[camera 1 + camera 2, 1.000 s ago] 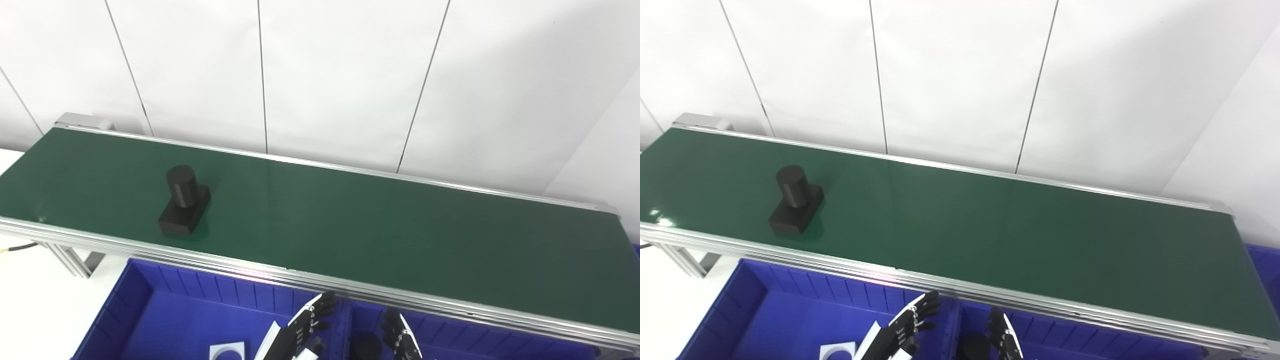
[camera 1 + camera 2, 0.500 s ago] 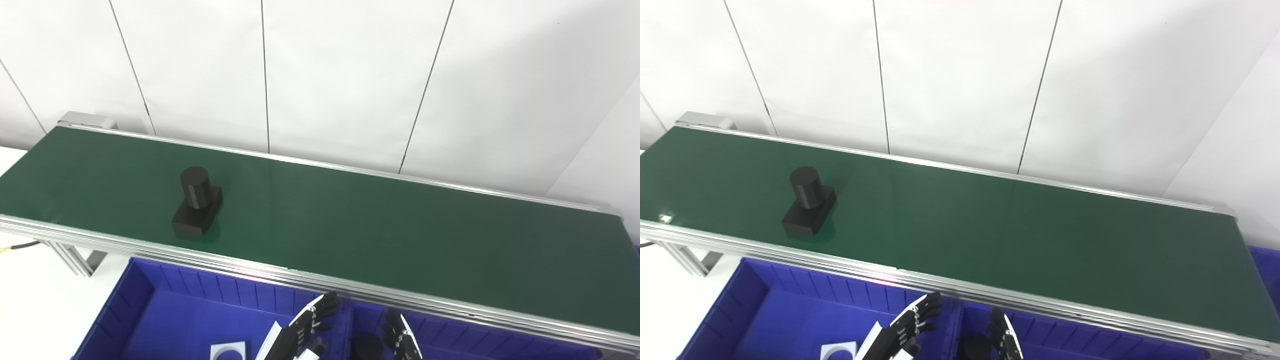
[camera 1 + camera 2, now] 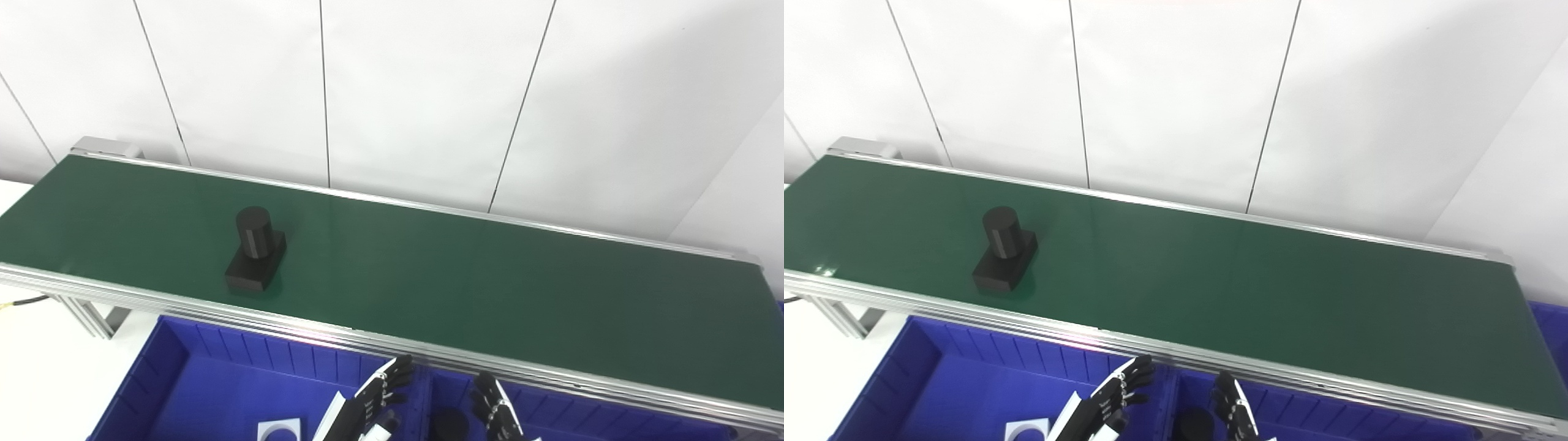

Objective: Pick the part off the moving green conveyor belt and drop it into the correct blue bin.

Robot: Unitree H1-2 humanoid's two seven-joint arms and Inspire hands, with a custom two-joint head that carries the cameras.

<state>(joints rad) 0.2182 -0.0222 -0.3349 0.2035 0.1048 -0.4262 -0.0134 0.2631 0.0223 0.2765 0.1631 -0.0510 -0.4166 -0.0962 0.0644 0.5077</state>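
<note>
The left hand (image 3: pixel 376 401) hung low at the bottom edge, fingers spread apart and holding nothing, above the dividing wall between the two blue bins. Just beside it the right hand (image 3: pixel 497 411) was likewise open and empty, fingers pointing up toward the belt, over the right blue bin (image 3: pixel 551 411), where a dark round piece (image 3: pixel 449 424) lay. The left blue bin (image 3: pixel 202 380) held a white piece with a round hole (image 3: pixel 278 429). Well apart from both hands, the black part (image 3: pixel 256 249), an upright cylinder on a rectangular base, stood on the left portion of the green conveyor belt (image 3: pixel 459 282), near its front rail.
</note>
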